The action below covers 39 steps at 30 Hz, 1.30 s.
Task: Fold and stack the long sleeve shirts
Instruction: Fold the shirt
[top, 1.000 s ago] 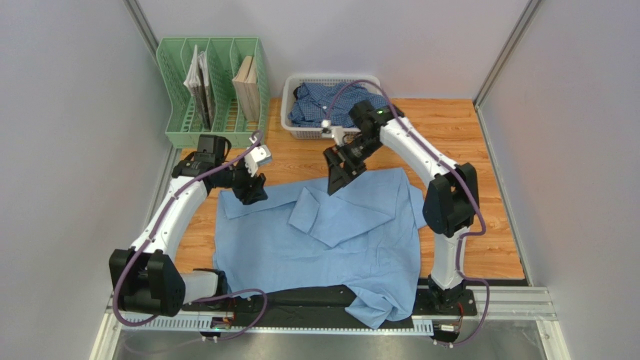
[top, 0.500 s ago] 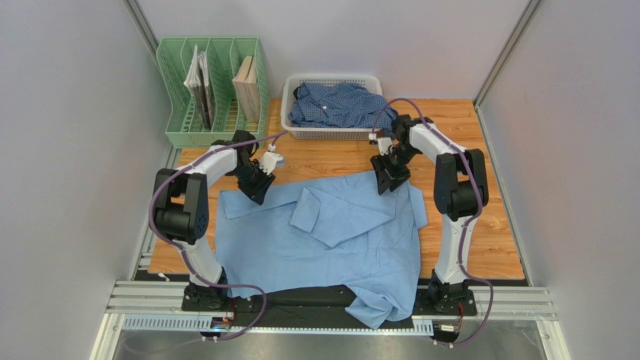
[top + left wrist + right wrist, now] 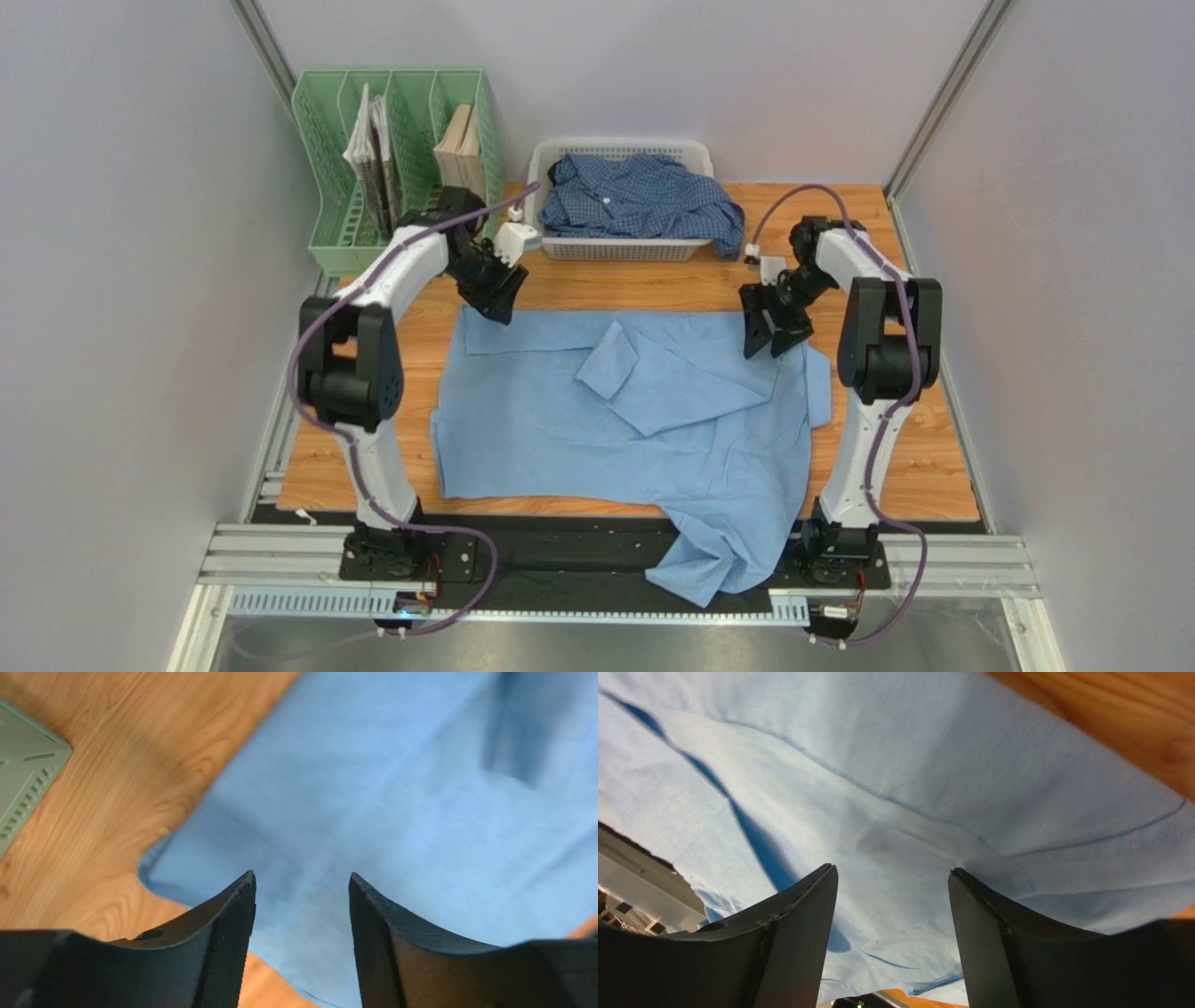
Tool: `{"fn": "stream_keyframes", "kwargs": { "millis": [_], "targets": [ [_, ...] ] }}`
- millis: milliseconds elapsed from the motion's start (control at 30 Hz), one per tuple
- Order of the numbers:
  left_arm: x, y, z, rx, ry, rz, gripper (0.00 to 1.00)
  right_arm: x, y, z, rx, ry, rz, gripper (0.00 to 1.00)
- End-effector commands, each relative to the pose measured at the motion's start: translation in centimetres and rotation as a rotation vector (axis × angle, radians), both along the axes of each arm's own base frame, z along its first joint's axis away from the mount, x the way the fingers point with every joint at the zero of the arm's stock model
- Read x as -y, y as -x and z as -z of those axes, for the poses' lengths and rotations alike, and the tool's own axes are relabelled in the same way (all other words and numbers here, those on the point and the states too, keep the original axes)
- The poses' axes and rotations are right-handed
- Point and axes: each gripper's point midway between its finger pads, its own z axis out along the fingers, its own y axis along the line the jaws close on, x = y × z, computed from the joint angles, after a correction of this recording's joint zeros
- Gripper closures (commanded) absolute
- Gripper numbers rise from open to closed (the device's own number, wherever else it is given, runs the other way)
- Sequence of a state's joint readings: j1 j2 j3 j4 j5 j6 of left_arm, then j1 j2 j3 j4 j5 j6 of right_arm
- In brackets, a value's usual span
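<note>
Both arms have swung out to the far corners, and the sky-blue shirt (image 3: 617, 434) has slid toward the basket (image 3: 617, 143).

Top view: it lies flat on the table (image 3: 631, 287), a sleeve spilling over the near edge. Checked shirt (image 3: 631, 196) heaped in the basket. Left gripper (image 3: 494, 297) and right gripper (image 3: 769, 333) are at its far corners.

Left wrist: jaws spread over the cloth edge, nothing pinched.

Right wrist: jaws spread over a seam.

The cloth looks light and limp. It is probably best pinched at the shoulder seams.

Lt-blue shirt (image 3: 617, 420) flat on table (image 3: 645, 287)
</note>
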<state>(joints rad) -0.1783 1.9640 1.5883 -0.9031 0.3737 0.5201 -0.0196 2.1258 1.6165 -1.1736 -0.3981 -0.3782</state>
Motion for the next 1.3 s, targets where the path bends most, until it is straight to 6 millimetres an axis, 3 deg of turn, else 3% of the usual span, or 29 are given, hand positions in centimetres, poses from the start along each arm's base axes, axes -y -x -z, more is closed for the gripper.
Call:
{"fn": "stream_keyframes", "kwargs": {
  "millis": [0,33,67,100,133,267,367,467,667,733,800,900,1100,1200,1233,1267],
  "targets": [
    [6.0,4.3,-11.1,0.271,0.231,0.107,0.39,-3.6,0.2,-7.7,0.216,-0.200,-0.086,0.33],
    [6.8,5.3,-10.6,0.279,0.257,0.116,0.38,-3.8,0.1,-8.5,0.240,-0.214,-0.086,0.33],
    [7.4,6.1,-11.3,0.292,0.299,0.114,0.37,-5.9,0.5,-9.1,0.264,-0.232,-0.144,0.33],
    [7.5,6.8,-13.2,0.342,0.345,0.099,0.33,-6.9,0.6,-10.2,0.296,-0.255,-0.168,0.33],
    [7.8,7.2,-13.0,0.336,0.386,0.055,0.32,-7.7,0.9,-10.5,0.292,-0.262,-0.159,0.34],
    [8.1,9.0,-16.4,0.414,0.481,0.043,0.25,-13.7,2.0,-10.8,0.236,-0.359,-0.206,0.37],
    [7.9,10.2,-18.3,0.436,0.510,0.038,0.13,-17.4,2.3,-9.2,0.165,-0.385,-0.227,0.37],
    [7.5,10.9,-19.3,0.408,0.516,0.010,0.09,-20.1,1.9,-6.9,0.139,-0.368,-0.255,0.34],
    [5.7,11.5,-19.1,0.362,0.492,-0.064,0.01,-23.3,0.9,-2.8,0.101,-0.297,-0.275,0.22],
    [5.1,11.8,-18.9,0.373,0.492,-0.079,0.01,-24.3,0.2,-3.0,0.109,-0.306,-0.276,0.22],
    [4.3,11.8,-18.9,0.381,0.494,-0.100,0.01,-25.8,0.8,-3.2,0.080,-0.341,-0.291,0.24],
    [3.5,11.5,-18.8,0.371,0.513,-0.129,0.01,-29.0,1.6,-5.0,0.078,-0.408,-0.333,0.30],
    [3.0,10.4,-18.2,0.381,0.540,-0.145,0.03,-36.1,3.1,-10.8,0.100,-0.598,-0.418,0.31],
    [3.2,10.1,-16.3,0.366,0.524,-0.116,0.14,-37.3,2.3,-13.2,0.133,-0.659,-0.420,0.31],
    [3.3,10.1,-15.8,0.370,0.510,-0.098,0.17,-36.8,1.9,-14.8,0.156,-0.679,-0.415,0.31],
    [3.5,10.1,-14.8,0.379,0.478,-0.050,0.23,-35.2,0.7,-15.3,0.162,-0.682,-0.373,0.31]
  ]
}}
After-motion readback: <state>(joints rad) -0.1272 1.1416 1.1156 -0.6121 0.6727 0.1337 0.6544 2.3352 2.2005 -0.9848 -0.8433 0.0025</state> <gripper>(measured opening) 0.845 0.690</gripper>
